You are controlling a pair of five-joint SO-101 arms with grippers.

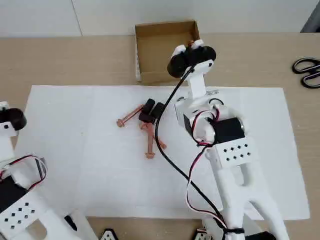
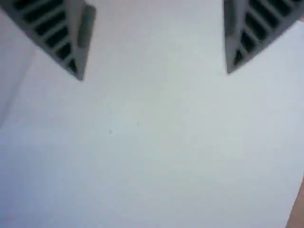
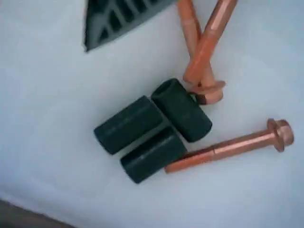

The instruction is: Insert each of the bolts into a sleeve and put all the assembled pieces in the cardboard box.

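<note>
Foam sheet (image 1: 75,165), sleeves (image 1: 152,111) central, box (image 1: 155,52) at edge

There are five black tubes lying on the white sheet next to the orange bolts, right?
Not five. There are three black sleeves lying on the white sheet next to the copper bolts. The right wrist view shows all three sleeves huddled together.
</note>
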